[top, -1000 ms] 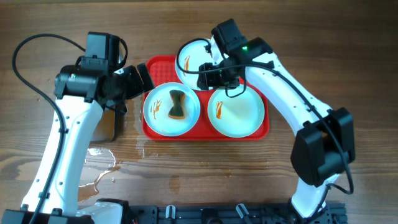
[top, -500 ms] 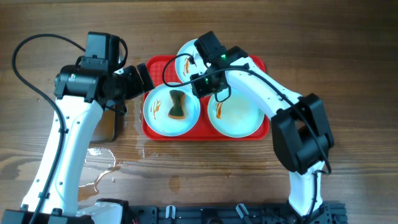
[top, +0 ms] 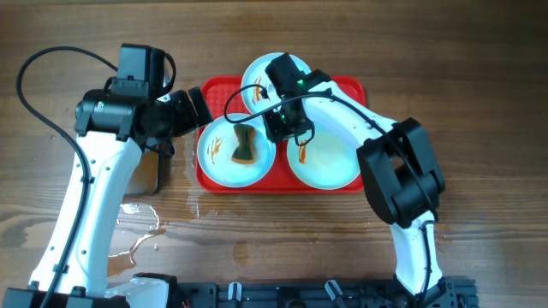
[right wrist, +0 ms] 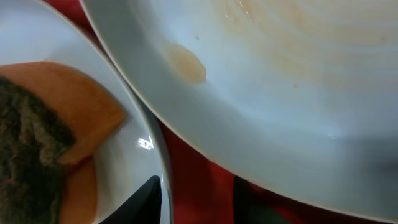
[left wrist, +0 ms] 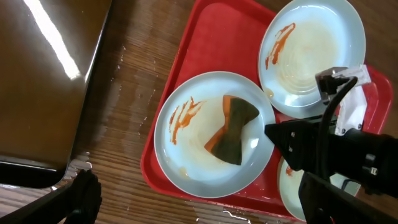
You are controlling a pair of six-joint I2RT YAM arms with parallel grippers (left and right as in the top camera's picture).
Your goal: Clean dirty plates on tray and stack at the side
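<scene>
With jaws of right gripper [right wrist: 198, 202] parted, seemingly empty, above red rectangular plastic tray [right wrist: 189, 158], close jaws on rim of round pale plate holding orange dark-backed sponge [right wrist: 50, 118].

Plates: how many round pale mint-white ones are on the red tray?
3 on the red plastic tray: the front-left plate, carrying a brown-orange sponge; the front-right plate; the back plate, partly under the right arm. None seems hidden.

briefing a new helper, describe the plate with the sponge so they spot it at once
Find the red tray in the middle of the wooden table. On it, take the left plate in the overhead view. Unlike its two neighbours, it carries a twisted orange sponge.
</scene>
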